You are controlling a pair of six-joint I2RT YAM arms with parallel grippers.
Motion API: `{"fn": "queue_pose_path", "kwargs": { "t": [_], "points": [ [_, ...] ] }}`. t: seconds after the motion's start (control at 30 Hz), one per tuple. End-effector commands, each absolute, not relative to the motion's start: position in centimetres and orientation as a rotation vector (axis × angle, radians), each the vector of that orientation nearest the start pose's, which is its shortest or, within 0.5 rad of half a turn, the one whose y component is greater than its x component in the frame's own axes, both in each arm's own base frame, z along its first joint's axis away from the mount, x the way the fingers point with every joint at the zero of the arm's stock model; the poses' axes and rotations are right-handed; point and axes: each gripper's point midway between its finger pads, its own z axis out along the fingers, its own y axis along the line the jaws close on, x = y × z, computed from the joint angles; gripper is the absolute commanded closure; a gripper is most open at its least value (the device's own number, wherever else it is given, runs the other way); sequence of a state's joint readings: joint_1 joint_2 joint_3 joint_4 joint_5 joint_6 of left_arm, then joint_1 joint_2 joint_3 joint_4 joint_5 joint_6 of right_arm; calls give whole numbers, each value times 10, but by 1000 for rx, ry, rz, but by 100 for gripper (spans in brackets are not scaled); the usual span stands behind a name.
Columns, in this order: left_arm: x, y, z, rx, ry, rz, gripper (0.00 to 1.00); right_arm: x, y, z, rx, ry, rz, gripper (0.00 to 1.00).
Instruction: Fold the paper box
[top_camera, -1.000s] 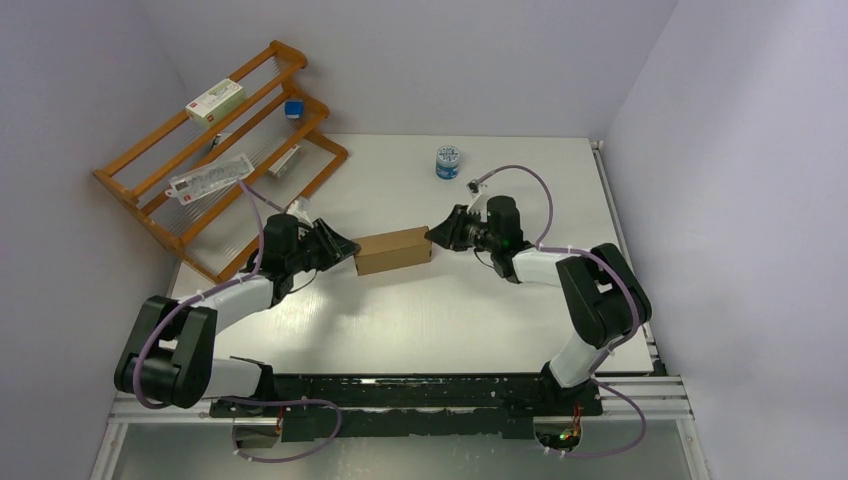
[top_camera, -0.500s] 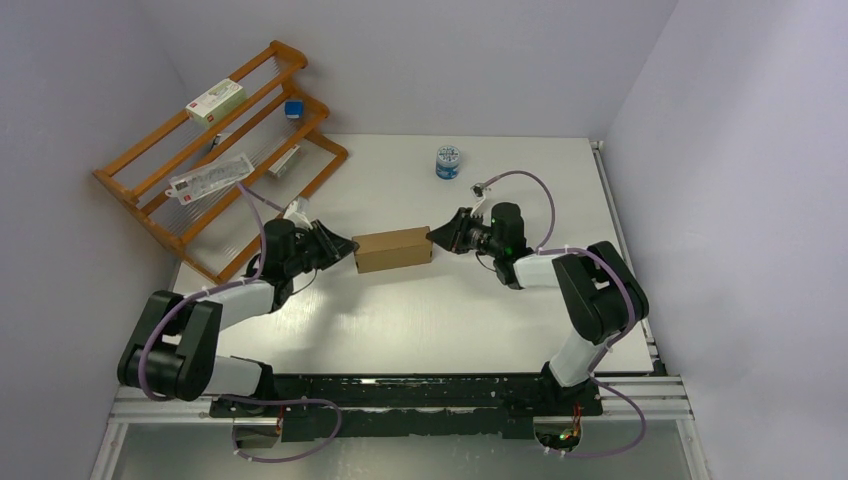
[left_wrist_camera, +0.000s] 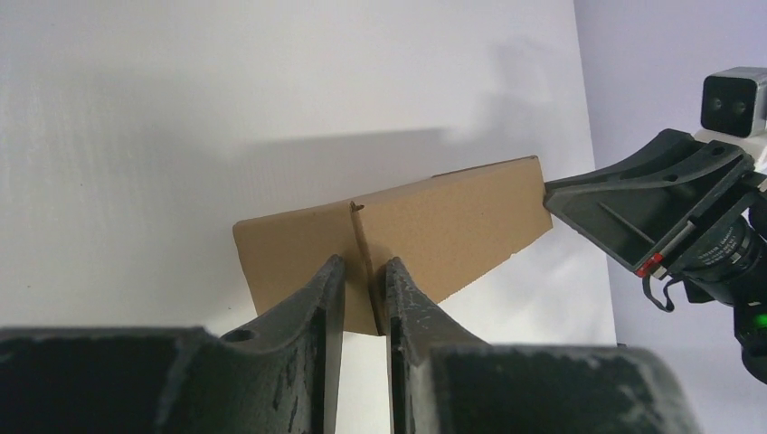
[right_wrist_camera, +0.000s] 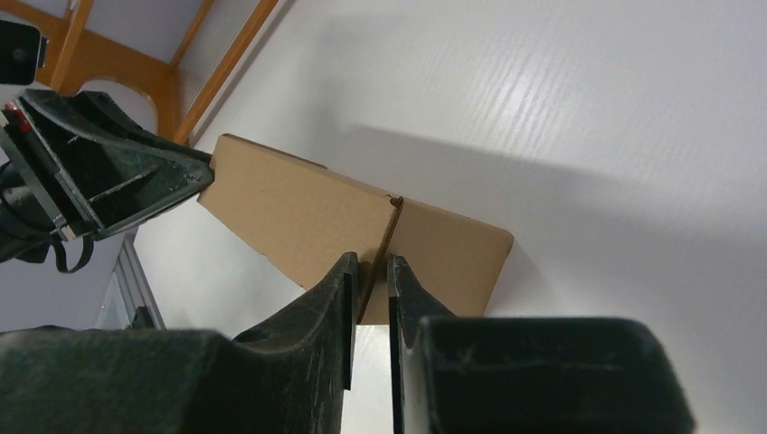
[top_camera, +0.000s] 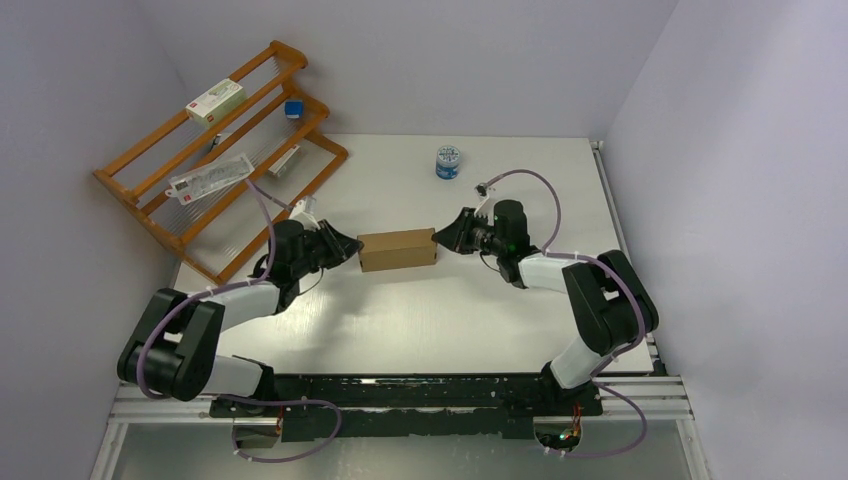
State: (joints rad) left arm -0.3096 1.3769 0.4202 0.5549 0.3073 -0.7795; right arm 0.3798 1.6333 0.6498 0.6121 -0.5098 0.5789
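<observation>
A small, rectangular paper box [top_camera: 397,249] of plain brown corrugated cardboard is at the middle of the white table [top_camera: 450,320], slightly nearer the far edge than the near one. The black left gripper [top_camera: 350,248] is clenched on a thin cardboard edge at the box's left end. The black right gripper [top_camera: 441,240] grasps the right end the same way. A small round blue-and-white tub [top_camera: 448,161] stands near the far edge. An orange-brown wooden rack [top_camera: 280,50] fills the far left corner.

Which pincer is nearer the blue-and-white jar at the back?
Right. The right pincer, gripping the right end of the paper box, sits just in front of the jar; the left pincer grips its left end, farther off.
</observation>
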Motion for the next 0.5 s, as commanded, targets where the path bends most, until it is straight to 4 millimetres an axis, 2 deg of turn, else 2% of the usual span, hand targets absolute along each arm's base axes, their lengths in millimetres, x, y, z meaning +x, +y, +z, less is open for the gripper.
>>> {"fn": "queue_pose_path", "kwargs": {
  "t": [0.0,0.1,0.23,0.47],
  "points": [
    [262,-180,3,-279,2431,-817,86,318,239,50,-117,2246,1059,82],
    [265,-183,5,-279,2428,-831,86,315,238,46,-89,2258,1062,82],
    [271,-183,13,-272,2428,-814,81,320,234,53,-82,2247,1034,82],
    [294,-182,66,-282,2307,-820,62,337,224,83,-56,2177,988,72]
  ]
}}
